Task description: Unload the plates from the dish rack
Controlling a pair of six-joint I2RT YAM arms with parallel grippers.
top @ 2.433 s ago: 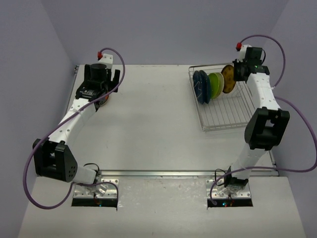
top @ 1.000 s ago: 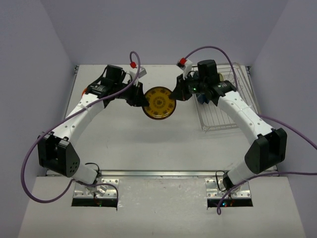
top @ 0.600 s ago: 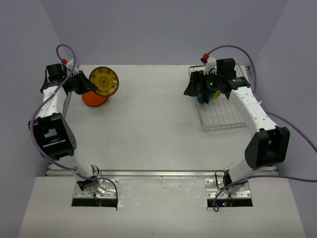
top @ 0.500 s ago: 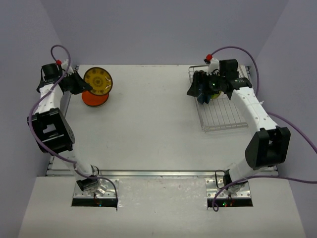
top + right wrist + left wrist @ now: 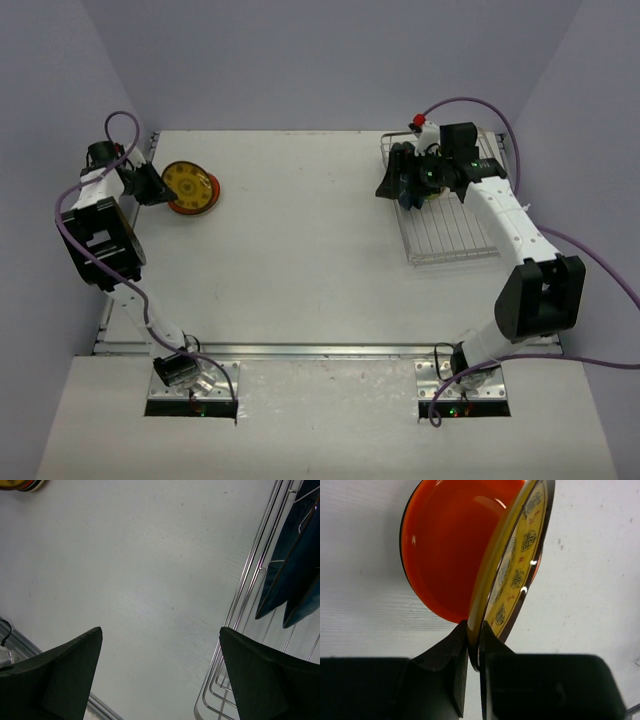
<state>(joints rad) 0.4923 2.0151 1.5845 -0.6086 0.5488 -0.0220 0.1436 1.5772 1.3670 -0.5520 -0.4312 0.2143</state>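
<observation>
My left gripper point(image 5: 474, 647) is shut on the rim of a yellow patterned plate point(image 5: 520, 570). The plate leans tilted over an orange-red plate point(image 5: 450, 555) lying on the table. From above, this pair point(image 5: 188, 185) sits at the far left beside the left gripper point(image 5: 150, 185). The silver wire dish rack point(image 5: 455, 235) stands at the far right. My right gripper point(image 5: 390, 180) hovers open at the rack's left edge, holding nothing. In the right wrist view its fingers point(image 5: 65, 675) straddle bare table and the rack's rim point(image 5: 240, 625). A dark blue plate point(image 5: 292, 565) stands upright in the rack.
The right arm's wrist covers most of the plates in the rack in the top view. Purple cables loop off both arms. The table's left edge runs close behind the left gripper. A metal rail point(image 5: 330, 350) borders the near edge.
The left arm carried the yellow plate from the table's middle to the far left and lowered it over the orange-red plate. The right gripper let it go, opened wide and returned to the rack.
</observation>
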